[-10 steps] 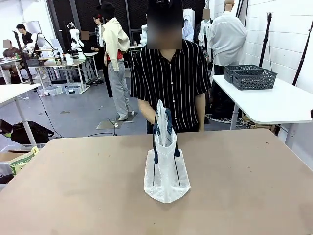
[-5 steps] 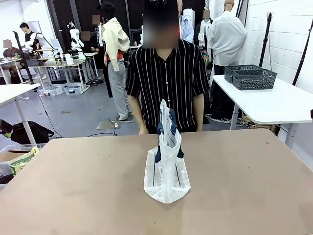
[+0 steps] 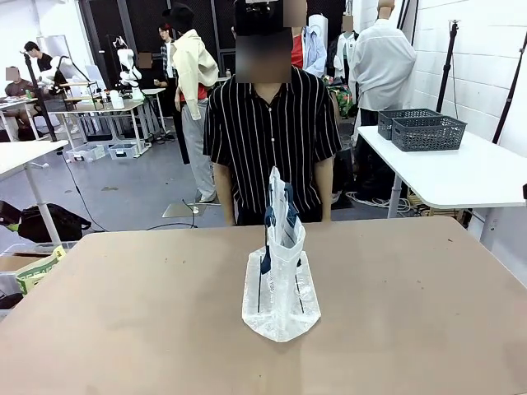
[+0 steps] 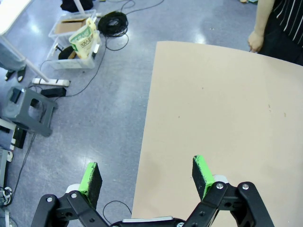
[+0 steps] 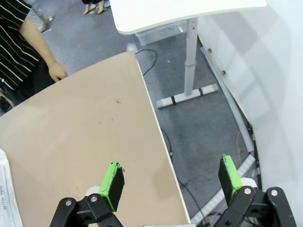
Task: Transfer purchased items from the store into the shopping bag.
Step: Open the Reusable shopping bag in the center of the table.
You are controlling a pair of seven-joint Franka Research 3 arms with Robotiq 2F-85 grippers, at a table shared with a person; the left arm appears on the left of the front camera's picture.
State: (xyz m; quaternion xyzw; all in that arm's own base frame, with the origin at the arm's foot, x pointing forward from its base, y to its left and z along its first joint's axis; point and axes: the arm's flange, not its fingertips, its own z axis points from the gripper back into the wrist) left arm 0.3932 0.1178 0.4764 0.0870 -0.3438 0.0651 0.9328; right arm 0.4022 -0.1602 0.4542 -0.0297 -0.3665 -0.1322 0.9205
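The shopping bag (image 3: 280, 284) stands upright mid-table (image 3: 123, 296), the person (image 3: 272, 140) just behind it. Left of the bag, the left gripper (image 4: 147, 171) hangs over the table's edge, jaws wide and empty. Right of the bag, the right gripper (image 5: 171, 176) does likewise. Loading looks unstarted; next, an item must come within reach.

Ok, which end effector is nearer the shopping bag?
Right, probably. The right end effector hangs over the table's right edge, the shopping bag close at its side; the left end effector hangs over the left edge, farther off.
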